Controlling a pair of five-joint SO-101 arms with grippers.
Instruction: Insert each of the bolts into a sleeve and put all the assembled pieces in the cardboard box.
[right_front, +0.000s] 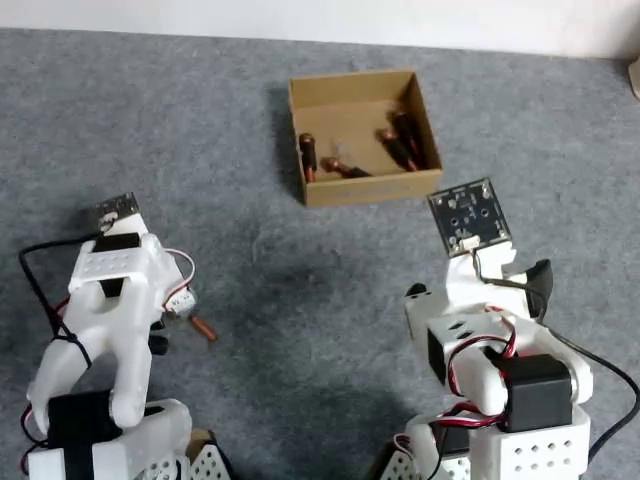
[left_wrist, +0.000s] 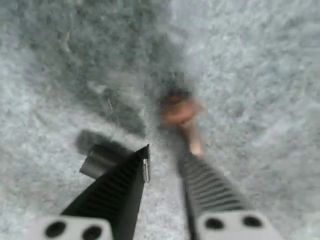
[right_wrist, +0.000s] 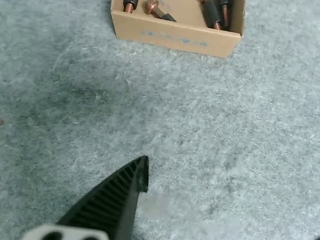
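The left arm (right_front: 100, 330) bends low over the grey worktop (right_front: 300, 340). The left jaws are open a little and hold nothing; one tip sits just beside a dark sleeve (left_wrist: 98, 160), and a copper bolt (left_wrist: 180, 112) lies just ahead of the gap. The right arm (right_front: 490, 340) points toward the far side, and the right jaws are spread wide and empty, with open worktop ahead. Far back sits the cardboard box (right_front: 365, 188) with bolts in sleeves (right_front: 400, 150) inside

Assembled pieces (right_front: 399, 150) lie in the cardboard box (right_front: 372, 188); a bolt (right_front: 203, 327) lies just beside the left hand (left_wrist: 165, 160).
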